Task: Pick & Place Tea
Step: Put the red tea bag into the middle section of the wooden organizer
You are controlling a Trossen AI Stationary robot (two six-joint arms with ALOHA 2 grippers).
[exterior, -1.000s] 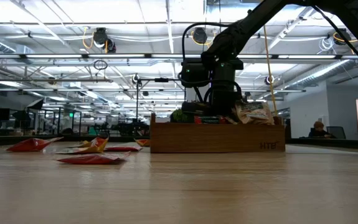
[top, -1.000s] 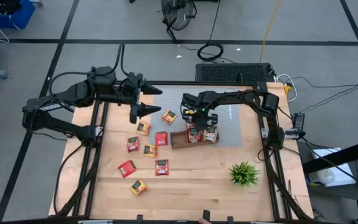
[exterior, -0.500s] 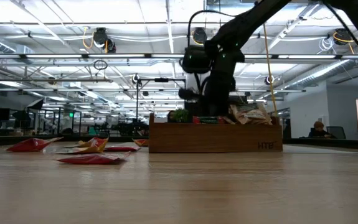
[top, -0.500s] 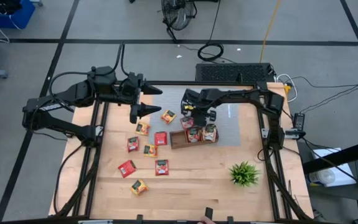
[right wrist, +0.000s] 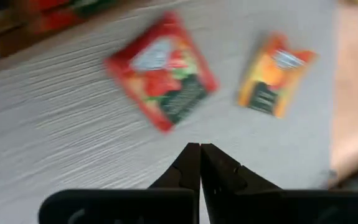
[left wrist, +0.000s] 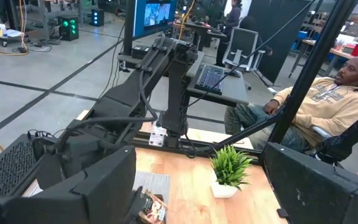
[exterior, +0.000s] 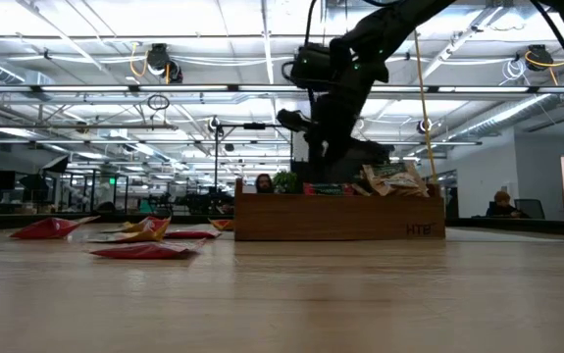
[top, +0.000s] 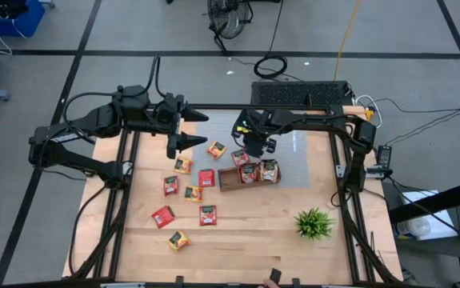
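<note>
Wooden tray [top: 231, 182] as landmark, seen from above. Nearest the table's front edge, a green plant [top: 314, 223] stands to the tray's right and forward of it. Loose tea sachets [top: 206, 178] lie scattered on the bare tabletop [top: 246, 232] to the tray's left and forward of it, red and orange-yellow ones mixed, none touching the tray. Several sachets stand packed in the tray's right compartments [top: 259, 171]; in the low view they rise above its wall [exterior: 340, 218]. Just behind the tray, over the grey mat [top: 294, 164], hangs the right gripper [top: 254, 149], raised clear of the tray's contents; its fingers [right wrist: 198, 163] are pressed together tip to tip and hold nothing. Below them on the mat lie a red sachet [right wrist: 161, 70] and an orange sachet [right wrist: 273, 73], apart from each other and untouched. Farther left and behind the tray, the left gripper [top: 178, 126] waits at the table's far-left edge, its jaws spread wide and empty.
</note>
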